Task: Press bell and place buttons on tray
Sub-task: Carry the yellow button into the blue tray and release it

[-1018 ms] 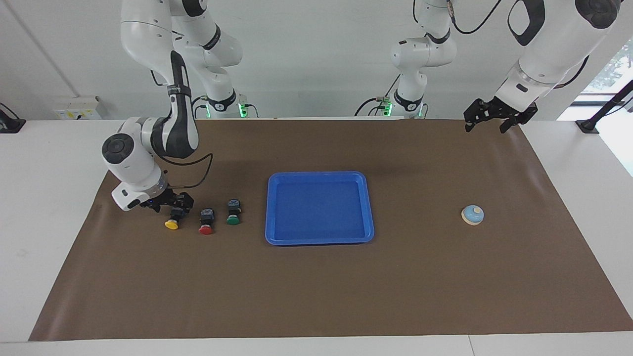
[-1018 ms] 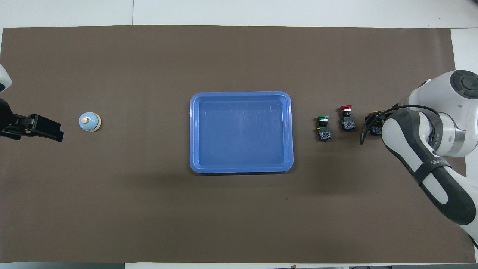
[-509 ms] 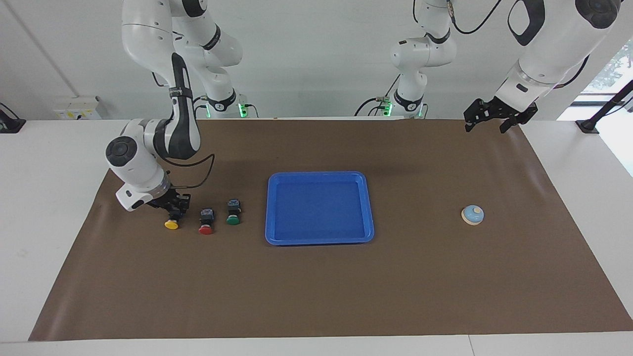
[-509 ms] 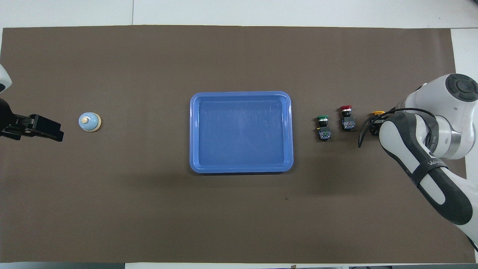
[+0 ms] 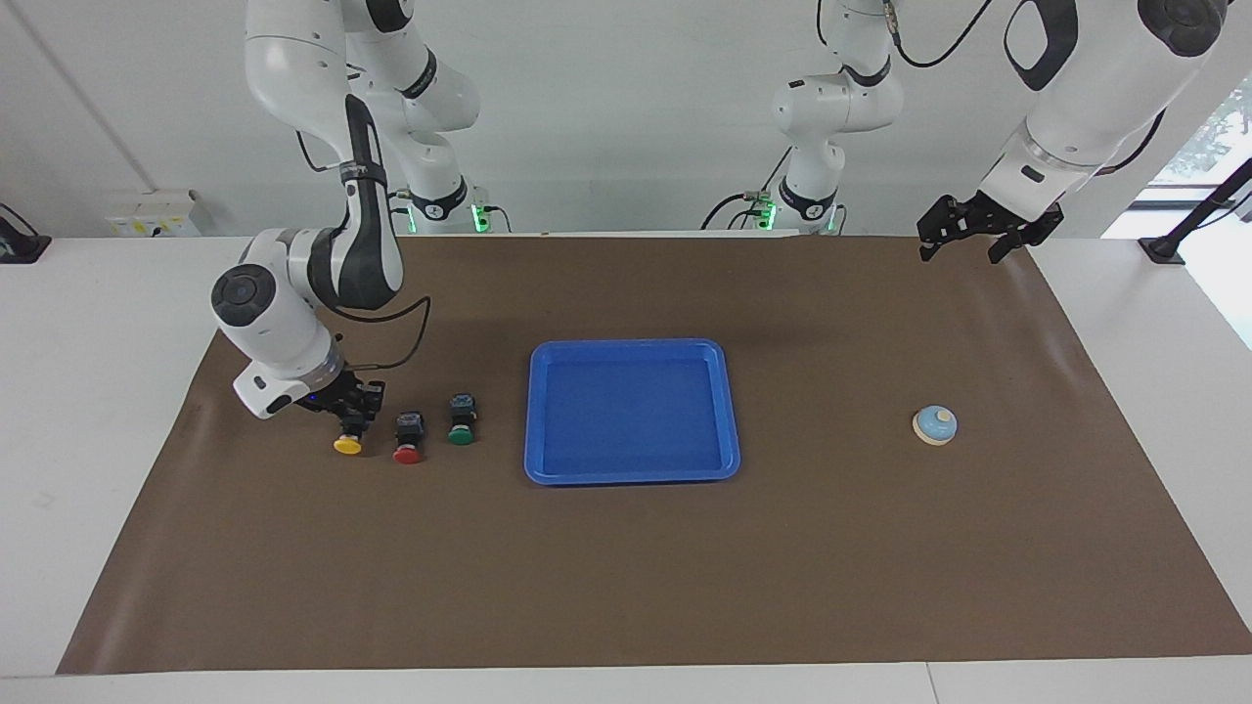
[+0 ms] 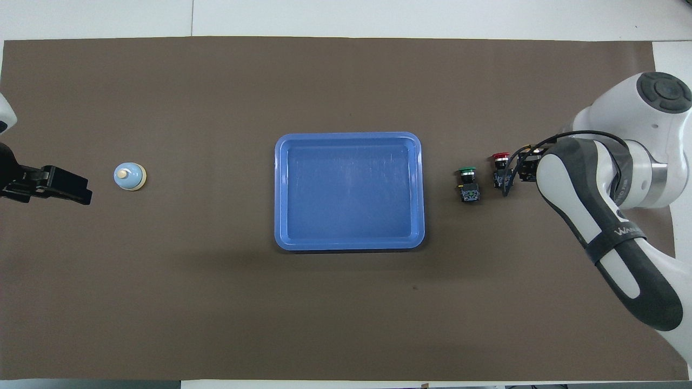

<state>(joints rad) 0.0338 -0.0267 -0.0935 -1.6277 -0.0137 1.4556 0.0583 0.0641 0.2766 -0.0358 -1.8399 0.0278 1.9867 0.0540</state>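
Right gripper: closed on the black body of the yellow button, at the right arm's end of the table. The button hangs tilted from it with the yellow cap lowest, just beside the red button. Whether the cap touches the mat I cannot tell. In the overhead view the arm's forearm hides most of the gripper and the yellow button.

Left gripper: open, fingers spread, held in the air over the mat's edge at the left arm's end of the table. It holds nothing; this arm waits. In the overhead view it shows at, beside the bell.

Bell: stands upright on the mat toward the left arm's end, well apart from the tray, light blue dome with a cream knob on top. Overhead it sits at.

Tray: blue, shallow, lying flat in the middle of the mat with nothing in it. Overhead its rim is at.

Red button: lies on its side on the mat between the yellow button and the green button, cap pointing away from the robots. Overhead at.

Green button: lies on its side on the mat, the nearest of the three to the tray, but apart from it. Overhead at.

Mat: brown sheet covering most of the white table.
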